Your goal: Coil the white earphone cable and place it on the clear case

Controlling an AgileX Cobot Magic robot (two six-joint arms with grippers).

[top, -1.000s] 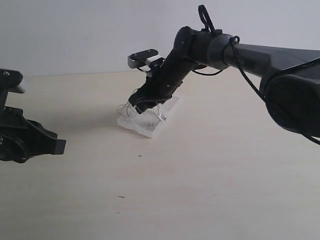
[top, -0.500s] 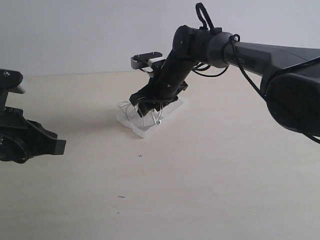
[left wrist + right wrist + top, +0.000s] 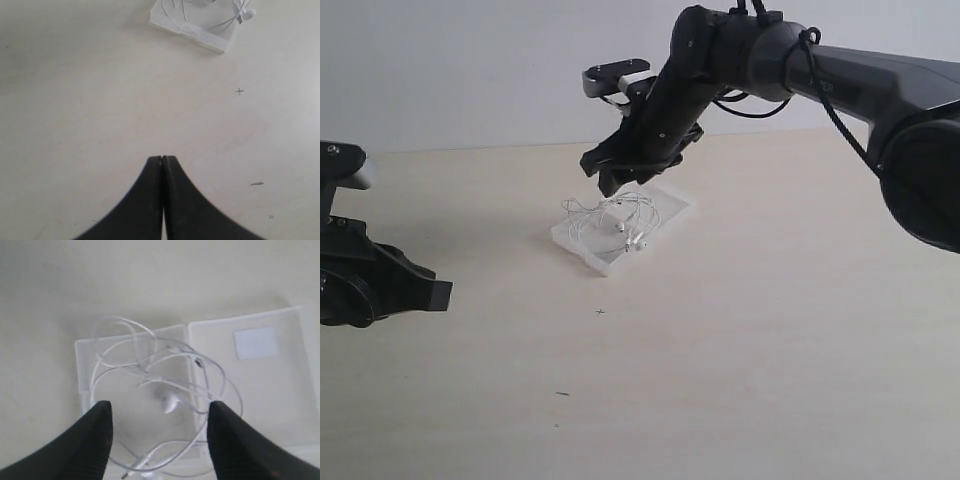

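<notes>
The clear case (image 3: 665, 206) lies flat on the table with the white earphone cable (image 3: 610, 220) resting on it in loose coils. From the right wrist view, the cable (image 3: 150, 367) loops over the case's left panel (image 3: 85, 355), an earbud (image 3: 169, 402) near the middle; the other panel carries a small white patch (image 3: 256, 343). My right gripper (image 3: 620, 180) hovers just above the coil, open (image 3: 159, 412), holding nothing. My left gripper (image 3: 430, 293) sits far left, shut (image 3: 162, 160) and empty; the case (image 3: 192, 32) shows at the edge of its view.
The pale wooden table (image 3: 720, 380) runs to a white wall at the back. A small cross mark (image 3: 600, 311) and a dark speck (image 3: 562, 393) lie on the tabletop in front of the case.
My right gripper has lifted off the case and opened, leaving the coiled cable lying on it. The case has settled flat. The left arm has not moved.
</notes>
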